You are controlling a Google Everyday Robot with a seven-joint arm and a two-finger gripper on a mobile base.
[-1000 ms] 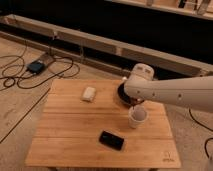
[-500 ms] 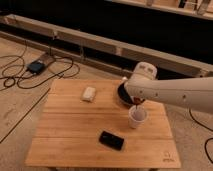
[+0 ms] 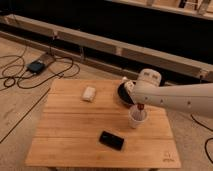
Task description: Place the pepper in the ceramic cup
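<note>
the gripper is hanging just above the ceramic cup, pinching the pepper (dark red) over its rim; the phone is lying nearby on the table.

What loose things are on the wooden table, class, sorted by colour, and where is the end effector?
White: 2, ceramic cup, small case
Black or dark: 2, phone, bowl
Red: 1, pepper, at the end effector just above the cup
Total: 5
</note>
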